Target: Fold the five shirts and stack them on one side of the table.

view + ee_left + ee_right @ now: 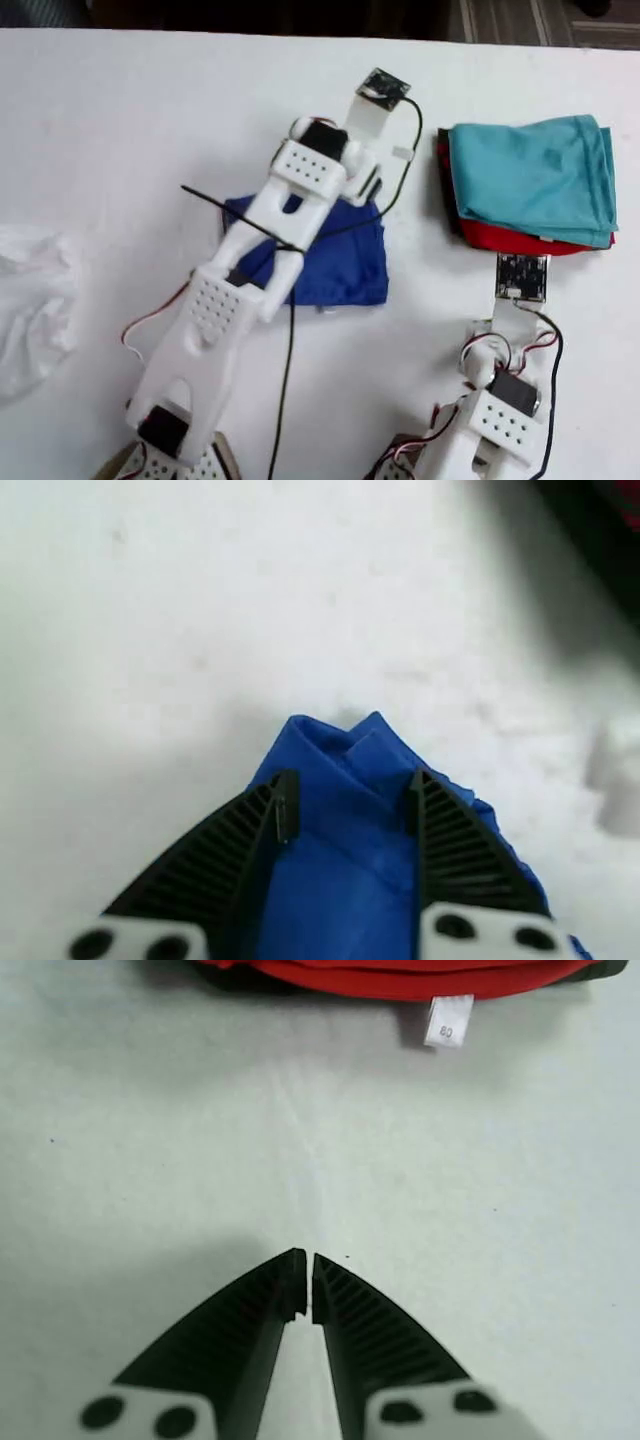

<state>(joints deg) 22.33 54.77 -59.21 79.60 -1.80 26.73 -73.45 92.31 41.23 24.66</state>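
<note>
Now: blue shirt (340,265) lies folded beside the stack (530,180), left gripper (350,805) at its edge.
Left gripper's jaws are spread, cloth lying between them and not pinched as far as I can tell. The right gripper (308,1285) is clenched on nothing, over bare table (130,130) just short of the stack. The shirt's long axis points toward the stack, and a folded corner pokes past the fingertips. Probably the carry comes next: bite deep through every layer, lift level so the fold holds, and land square on the stack. The crumpled white shirt (35,300) lies far from the stack.
</note>
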